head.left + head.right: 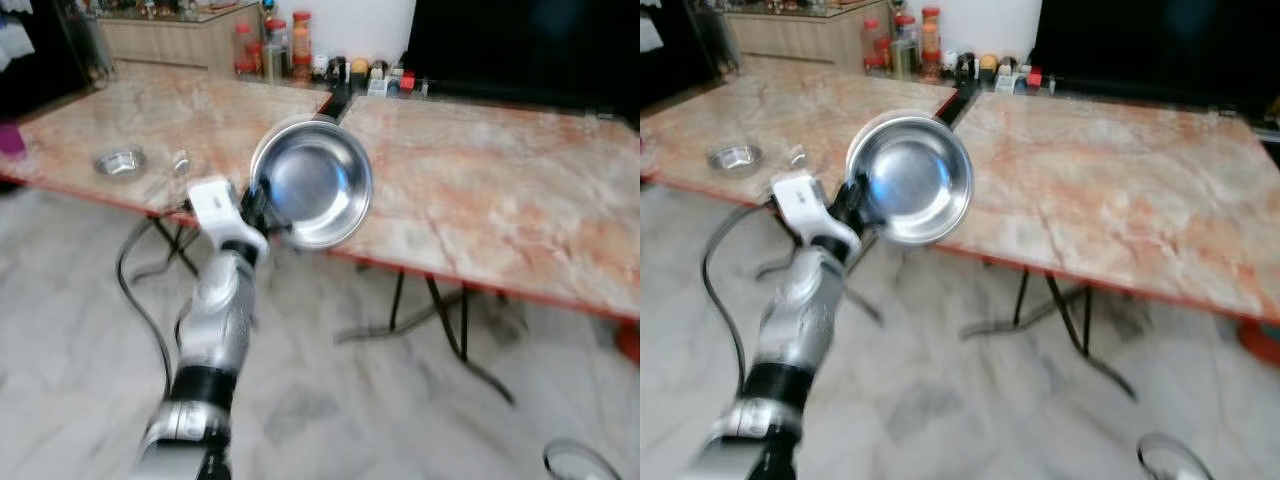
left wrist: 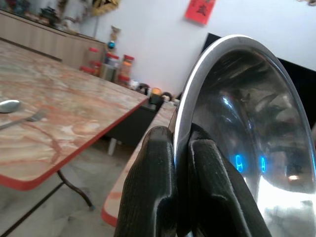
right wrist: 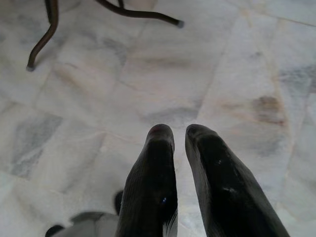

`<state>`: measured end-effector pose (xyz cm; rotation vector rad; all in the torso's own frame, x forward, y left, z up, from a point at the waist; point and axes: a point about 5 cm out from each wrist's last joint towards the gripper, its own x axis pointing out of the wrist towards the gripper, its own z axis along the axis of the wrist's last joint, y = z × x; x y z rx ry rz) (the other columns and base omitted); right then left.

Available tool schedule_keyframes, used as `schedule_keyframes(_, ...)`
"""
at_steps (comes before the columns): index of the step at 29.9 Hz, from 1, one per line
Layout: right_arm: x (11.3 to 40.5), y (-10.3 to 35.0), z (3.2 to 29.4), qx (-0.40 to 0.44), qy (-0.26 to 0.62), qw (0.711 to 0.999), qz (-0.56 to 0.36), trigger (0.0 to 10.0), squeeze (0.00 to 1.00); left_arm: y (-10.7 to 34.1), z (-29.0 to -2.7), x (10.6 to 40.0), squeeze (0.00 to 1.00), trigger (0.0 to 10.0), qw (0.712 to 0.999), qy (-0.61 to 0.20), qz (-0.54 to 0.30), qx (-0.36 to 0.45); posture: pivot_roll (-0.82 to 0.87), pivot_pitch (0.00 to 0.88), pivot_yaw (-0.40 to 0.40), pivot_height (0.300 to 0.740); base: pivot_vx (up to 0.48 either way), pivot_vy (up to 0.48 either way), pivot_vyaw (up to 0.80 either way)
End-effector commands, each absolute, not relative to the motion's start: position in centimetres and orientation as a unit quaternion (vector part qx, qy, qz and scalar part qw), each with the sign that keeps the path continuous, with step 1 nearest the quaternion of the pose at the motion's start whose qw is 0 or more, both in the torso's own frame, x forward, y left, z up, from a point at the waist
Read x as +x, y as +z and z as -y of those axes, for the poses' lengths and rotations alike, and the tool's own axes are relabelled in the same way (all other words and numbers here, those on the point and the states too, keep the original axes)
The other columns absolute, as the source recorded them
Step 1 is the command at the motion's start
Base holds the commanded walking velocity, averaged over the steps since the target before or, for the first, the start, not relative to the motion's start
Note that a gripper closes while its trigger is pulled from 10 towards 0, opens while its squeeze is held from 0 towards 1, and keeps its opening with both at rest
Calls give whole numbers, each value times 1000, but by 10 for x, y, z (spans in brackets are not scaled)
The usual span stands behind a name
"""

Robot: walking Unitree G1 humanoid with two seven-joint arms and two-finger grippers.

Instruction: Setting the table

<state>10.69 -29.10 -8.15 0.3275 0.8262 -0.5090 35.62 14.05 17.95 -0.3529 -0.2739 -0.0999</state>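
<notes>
My left gripper [image 1: 258, 203] is shut on the rim of a steel bowl [image 1: 314, 182], held tilted in the air over the near edge of the right marble table [image 1: 500, 190]. In the left wrist view both black fingers [image 2: 153, 182] pinch the steel bowl's [image 2: 247, 118] rim. A smaller steel bowl [image 1: 120, 162] and a spoon [image 1: 181, 162] lie on the left marble table [image 1: 150, 120]. My right gripper [image 3: 180, 136] hangs low over the tiled floor, fingers close together with nothing between them.
Jars and bottles [image 1: 275, 45] stand at the far end between the two tables. A wooden sideboard [image 1: 170, 35] runs along the back left wall. Black metal table legs [image 1: 440, 320] stand on the pale marble floor [image 1: 400, 420]. A dark screen [image 1: 520, 50] fills the back right.
</notes>
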Motion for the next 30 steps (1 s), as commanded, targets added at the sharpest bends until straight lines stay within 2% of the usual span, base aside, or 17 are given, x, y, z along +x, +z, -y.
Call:
schedule_keyframes(1,104,-81,295,159,-255,868,-396,10000,0,184,-129,357,0,10000,972,-70,137,-177,26,0,-29,740,0,-334,-800)
schedule_keyframes(8,105,-80,295,156,-254,870,-394,10000,0,182,-130,360,0,10000,974,-79,125,-170,27,0,-29,740,0,-321,0)
schedule_keyframes(11,106,-80,295,156,-254,871,-391,10000,0,177,-129,363,0,10000,980,-95,98,-147,26,0,-29,740,0,0,0)
schedule_keyframes(15,106,-80,296,156,-254,871,-391,10000,0,179,-135,363,0,10000,975,-83,109,-176,23,0,-29,740,0,0,0)
schedule_keyframes(20,106,-80,295,157,-255,869,-392,10000,0,180,-136,364,0,10000,977,-84,105,-167,28,0,-31,740,0,0,0)
schedule_keyframes(24,106,-80,295,159,-256,869,-391,10000,0,180,-136,364,0,10000,977,-82,104,-166,24,0,-31,740,304,0,-703)
schedule_keyframes(30,106,-80,295,155,-254,871,-391,10000,0,181,-136,364,0,10000,977,-81,104,-166,25,0,-30,740,312,0,0)
